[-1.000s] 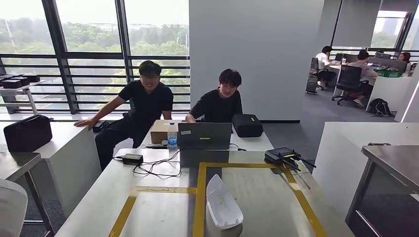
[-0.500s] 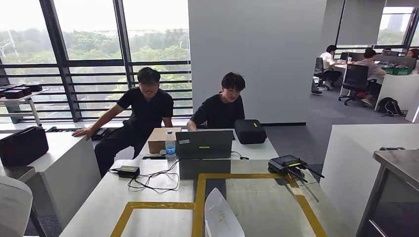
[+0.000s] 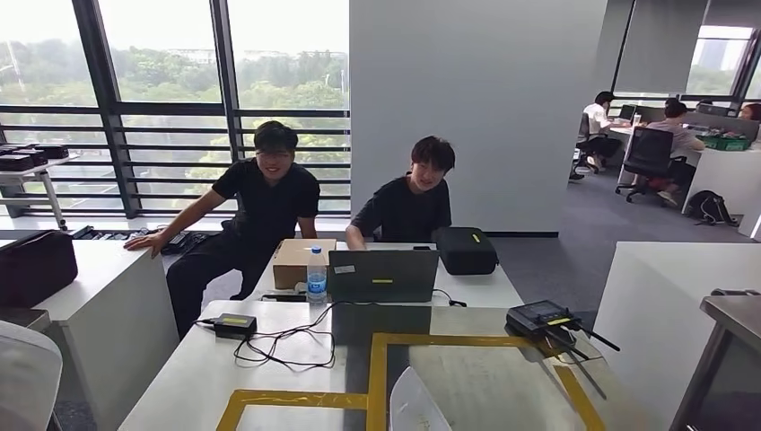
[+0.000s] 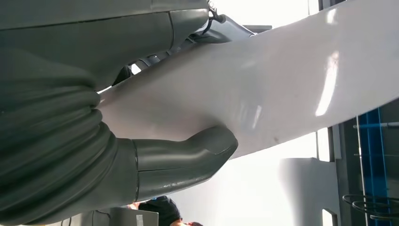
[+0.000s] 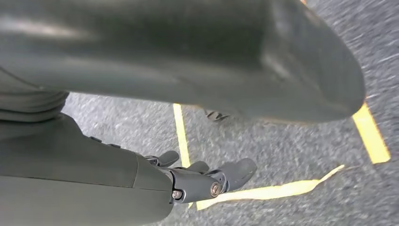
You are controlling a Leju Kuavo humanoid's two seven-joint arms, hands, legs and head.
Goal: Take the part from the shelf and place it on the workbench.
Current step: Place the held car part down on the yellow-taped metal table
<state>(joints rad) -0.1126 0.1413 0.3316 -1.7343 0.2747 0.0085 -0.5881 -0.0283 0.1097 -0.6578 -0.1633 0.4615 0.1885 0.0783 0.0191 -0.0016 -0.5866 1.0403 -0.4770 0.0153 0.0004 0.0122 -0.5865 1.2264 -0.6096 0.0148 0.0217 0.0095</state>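
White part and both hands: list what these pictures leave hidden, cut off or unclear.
- White part: in the head view the bottom edge cuts it off, so its lower end is unseen.
- Left hand: in the left wrist view the white part covers its fingers; the thumb presses the part.
- Right hand: in the right wrist view a blurred grey body part hides much of the floor's yellow tape.

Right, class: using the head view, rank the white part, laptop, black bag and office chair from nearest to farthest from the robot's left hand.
1. White part, held in the left hand.
2. Laptop, mid-table.
3. Black bag, behind the laptop.
4. Office chair, far right.
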